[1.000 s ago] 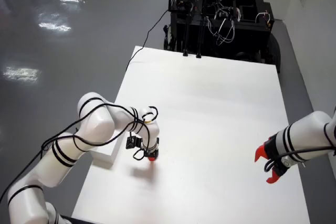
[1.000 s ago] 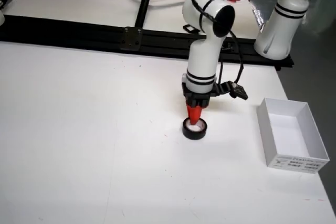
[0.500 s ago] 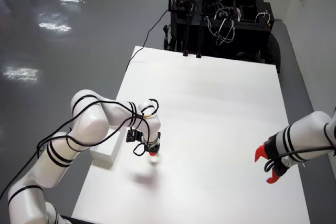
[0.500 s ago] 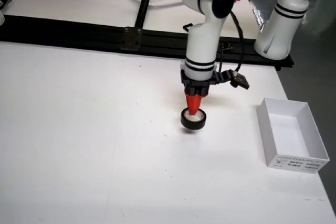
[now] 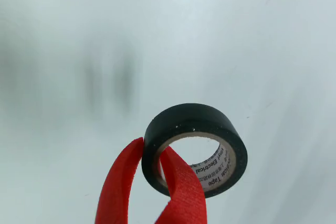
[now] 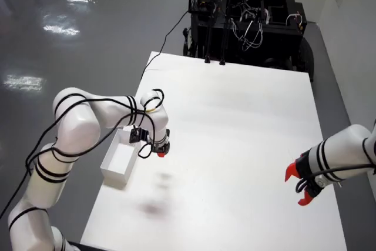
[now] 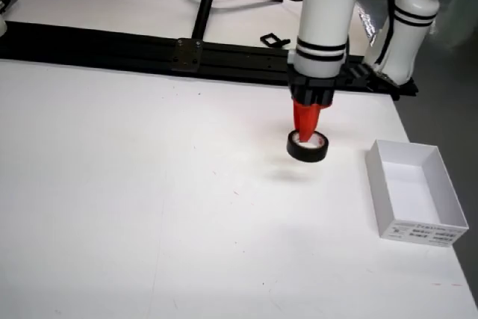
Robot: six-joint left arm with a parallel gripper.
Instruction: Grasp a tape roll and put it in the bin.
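Red fingers are pinching one black tape roll through its wall, one finger outside the ring and one inside the core, so the gripper is grasping the roll. Only one roll is showing, and its cardboard core is carrying print reading "Electrical Tape". In the side view the roll is hanging clear of the white table, its shadow lying just beneath it. One white bin is sitting near the table's right edge in that view, apart from the roll, with a small printed label on its front wall too fine to read. A second arm is idling at the opposite edge in the overhead view.
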